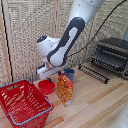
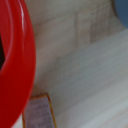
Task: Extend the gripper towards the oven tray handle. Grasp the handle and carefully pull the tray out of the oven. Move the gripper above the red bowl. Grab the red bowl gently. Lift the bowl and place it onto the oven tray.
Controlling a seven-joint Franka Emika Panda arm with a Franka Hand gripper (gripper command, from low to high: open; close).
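My gripper [image 1: 48,75] hung directly over the red bowl [image 1: 46,87], beside the red basket [image 1: 22,102]; the jaws were wide open. Bowl judged light, rigid, slick: pinch the rim.

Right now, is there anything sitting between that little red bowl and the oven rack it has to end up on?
Yes. In the exterior view, a blue cup and a tall snack box stand just beside the red bowl, on the side toward the tray. Lifting the bowl over them should probably clear both.
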